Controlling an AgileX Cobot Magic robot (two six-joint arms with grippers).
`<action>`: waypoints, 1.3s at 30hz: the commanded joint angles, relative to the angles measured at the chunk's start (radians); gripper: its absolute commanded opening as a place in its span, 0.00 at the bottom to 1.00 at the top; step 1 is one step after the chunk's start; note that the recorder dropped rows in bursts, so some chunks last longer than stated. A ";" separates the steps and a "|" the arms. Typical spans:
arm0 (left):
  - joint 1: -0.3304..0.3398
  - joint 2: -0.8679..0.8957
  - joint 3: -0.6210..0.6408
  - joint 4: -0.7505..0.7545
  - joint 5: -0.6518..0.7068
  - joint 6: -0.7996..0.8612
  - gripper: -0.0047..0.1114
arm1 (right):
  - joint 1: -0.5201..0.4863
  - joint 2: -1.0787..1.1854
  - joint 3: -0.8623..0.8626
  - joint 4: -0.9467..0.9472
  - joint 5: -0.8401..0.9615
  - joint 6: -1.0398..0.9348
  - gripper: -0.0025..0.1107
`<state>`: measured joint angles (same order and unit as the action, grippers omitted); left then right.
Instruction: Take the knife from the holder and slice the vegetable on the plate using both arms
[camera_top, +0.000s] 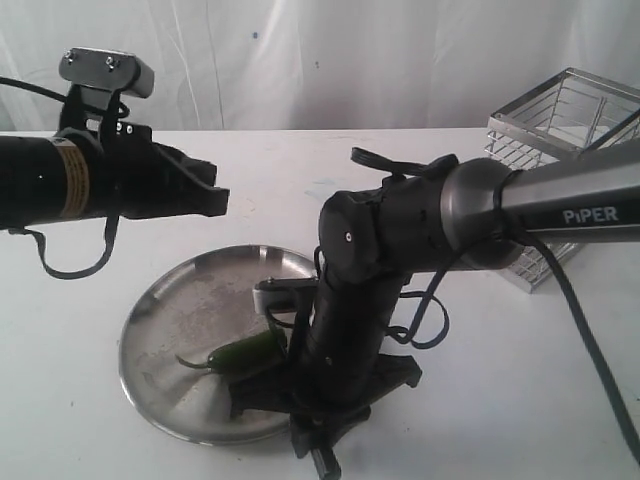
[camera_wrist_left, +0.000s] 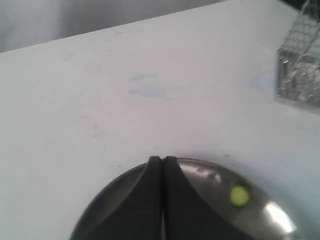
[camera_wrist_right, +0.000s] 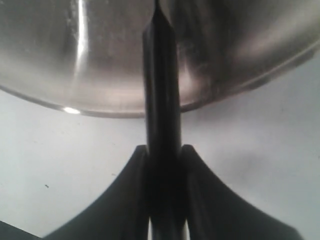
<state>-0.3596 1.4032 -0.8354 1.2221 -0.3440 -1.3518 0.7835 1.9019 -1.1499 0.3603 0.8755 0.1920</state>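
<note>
Knife out of the holder, slicing not yet done.

My right tool (camera_wrist_right: 162, 165) is clamped on the knife (camera_wrist_right: 161, 90), over the plate (camera_top: 165, 300) beside the whole vegetable (camera_top: 240, 355). My left tool (camera_wrist_left: 162, 165), pressed together and empty, hangs above. The holder (camera_top: 570, 150) stands well behind on the worktop (camera_top: 500, 400); my right arm hides only its lower part.

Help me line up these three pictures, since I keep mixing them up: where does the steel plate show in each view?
Exterior view: the plate lies low and left of centre, partly behind the right arm.
Left wrist view: its rim curves along the bottom edge, behind the shut left pincer.
Right wrist view: it fills the upper half, behind the knife.
Shared landmark: the plate's curved rim against the white table.
</note>
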 joint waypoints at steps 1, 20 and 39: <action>0.000 0.036 0.036 0.058 0.065 0.101 0.04 | -0.006 -0.005 -0.027 0.007 0.001 -0.012 0.02; 0.062 0.260 0.055 0.064 -0.185 0.183 0.04 | -0.006 0.062 -0.027 0.048 0.065 -0.009 0.02; 0.176 0.503 0.053 -0.076 -0.632 0.181 0.04 | -0.006 0.062 -0.027 0.054 0.089 -0.013 0.02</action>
<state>-0.1861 1.8746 -0.7852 1.1703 -0.9613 -1.1656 0.7835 1.9611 -1.1741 0.4119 0.9576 0.1920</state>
